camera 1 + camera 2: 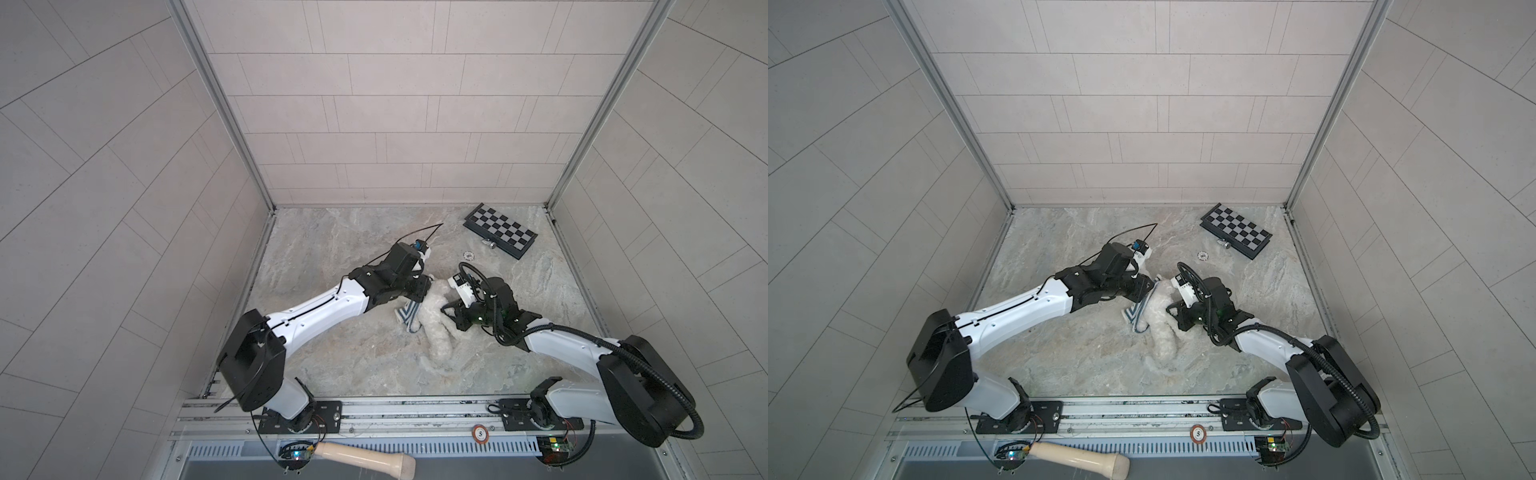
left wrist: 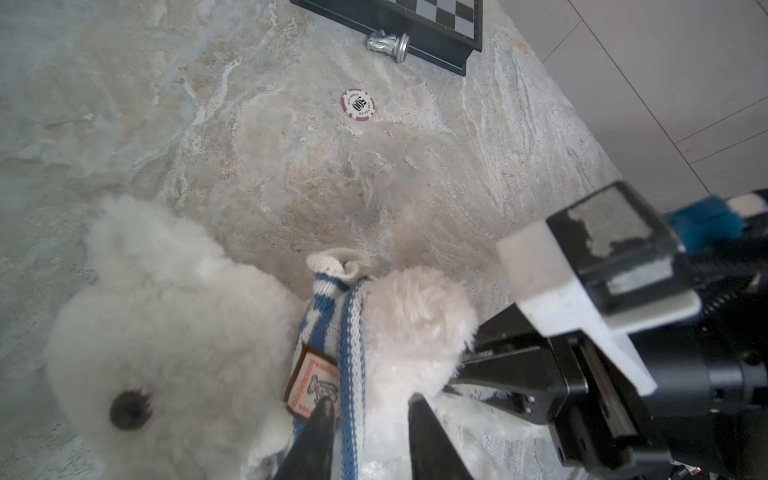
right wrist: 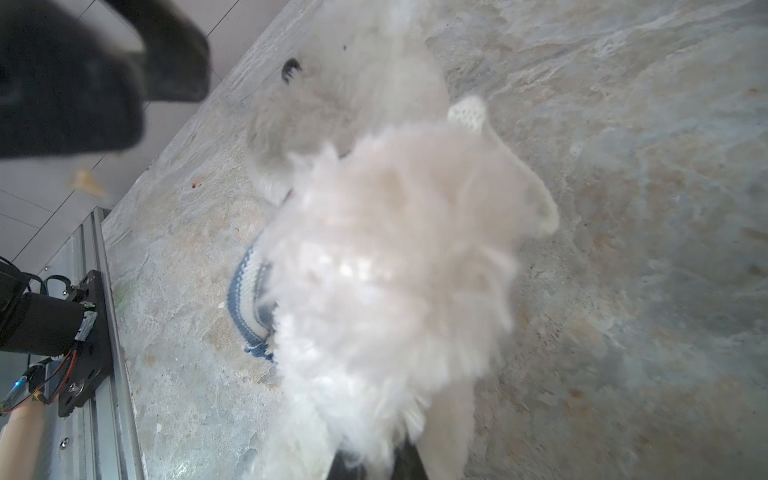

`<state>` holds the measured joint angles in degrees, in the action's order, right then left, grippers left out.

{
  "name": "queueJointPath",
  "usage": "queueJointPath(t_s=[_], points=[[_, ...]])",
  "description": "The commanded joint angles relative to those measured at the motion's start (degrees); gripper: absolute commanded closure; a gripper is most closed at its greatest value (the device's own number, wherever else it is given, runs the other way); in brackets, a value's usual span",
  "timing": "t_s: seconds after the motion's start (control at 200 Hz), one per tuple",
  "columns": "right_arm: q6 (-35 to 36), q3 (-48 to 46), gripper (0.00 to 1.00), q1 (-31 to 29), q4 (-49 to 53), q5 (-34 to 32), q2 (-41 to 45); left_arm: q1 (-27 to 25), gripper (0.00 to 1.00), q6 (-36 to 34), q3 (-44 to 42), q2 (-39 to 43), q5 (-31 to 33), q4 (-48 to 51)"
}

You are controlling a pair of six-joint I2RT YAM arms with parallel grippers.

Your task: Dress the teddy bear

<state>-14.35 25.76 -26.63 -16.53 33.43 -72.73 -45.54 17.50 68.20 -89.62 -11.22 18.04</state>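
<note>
Seen from above, two robot arms meet at the middle of a marbled stone table (image 1: 332, 353), where the teddy bear (image 1: 436, 320), a fluffy cream-white plush, lies stretched out between them with its legs toward the arms' bases. A navy-and-white striped shirt (image 1: 409, 316) is bunched along the side of the bear nearer the left arm, not spread over its body. In the left wrist view the shirt is twisted into a narrow band running between the bear's head and a fluffy limb, its chest badge showing and a cream cuff poking out at the far end (whether any limb is through a sleeve cannot be told). The left gripper (image 2: 368, 403) has its two dark fingers (image 2: 316, 436) slightly parted, the knit band lying loose between them and not pinched. The right gripper (image 3: 376, 457) is closed on a tuft of the bear's plush, fur spilling out around it. The step in hand looks like working the shirt onto the bear, with most of the dressing not yet done. The next move probably calls for the left fingers to close on an edge of the shirt and draw it open while the right steadies the bear. A chessboard (image 1: 500, 230) and a poker chip (image 1: 468, 254) lie well apart, toward the back wall.
</note>
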Motion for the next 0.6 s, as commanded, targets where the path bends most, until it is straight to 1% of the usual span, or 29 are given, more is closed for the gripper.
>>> queueJointPath(t_s=[0.0,0.115,0.19,0.305,0.36,0.441,0.516,0.596], points=[[3.25,0.43,1.0,-0.34,-2.63,2.16,1.14,0.36,0.69,-1.26,2.36,-3.28,-1.42,5.48],[3.27,0.21,1.0,-0.29,-3.67,2.47,0.97,0.72,0.73,-1.32,5.37,-6.36,-2.51,6.89],[3.53,0.69,1.0,-0.29,-3.2,2.6,0.96,0.73,0.74,-1.24,6.61,-7.65,-1.76,7.94],[4.18,0.6,1.0,-0.33,-3.24,2.44,1.21,0.93,0.76,-0.81,6.8,-8.14,-0.5,8.21],[4.63,0.61,1.0,-0.3,-3.0,2.52,1.02,1.52,0.77,0.03,6.0,-7.58,-1.06,7.09],[4.92,0.52,1.0,-0.31,-3.06,2.6,0.86,2.61,0.76,1.37,4.61,-6.32,-3.0,4.97],[5.17,0.42,1.0,-0.35,-3.06,2.7,1.01,3.29,0.7,1.9,4.35,-5.57,-3.67,4.42],[5.72,0.36,1.0,-0.32,-2.89,2.52,1.41,3.71,0.71,1.6,5.5,-6.52,-4.2,5.31]])
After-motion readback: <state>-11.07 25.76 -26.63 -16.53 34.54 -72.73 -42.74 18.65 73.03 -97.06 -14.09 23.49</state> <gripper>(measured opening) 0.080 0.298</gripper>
